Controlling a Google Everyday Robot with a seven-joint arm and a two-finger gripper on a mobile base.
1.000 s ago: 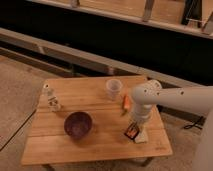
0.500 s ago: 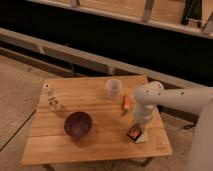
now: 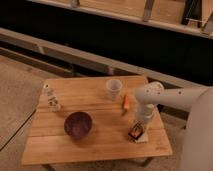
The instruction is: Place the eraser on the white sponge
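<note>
**Eraser at the sponge, not yet released**

The eraser (image 3: 134,132), black with orange-red marks, sat at the right front part of the wooden table (image 3: 95,145), on or against the white sponge (image 3: 141,137), of which only a pale edge showed beneath and to the right of it. The gripper (image 3: 137,126) hung straight down from the white arm (image 3: 165,97), right over the eraser and apparently touching it. It was still gripping the eraser and had not yet let go.

Judged progress: nearly done. Carry and lowering looked finished, since the eraser was down at the sponge. Left: let go, lift clear, and check the eraser rests flat on the sponge rather than half off its edge.

Untouched on the table: purple bowl (image 3: 78,124) mid-left, white cup (image 3: 113,88) at the back, orange carrot-like piece (image 3: 126,102) just beside the arm, small white figure (image 3: 50,97) far left.
</note>
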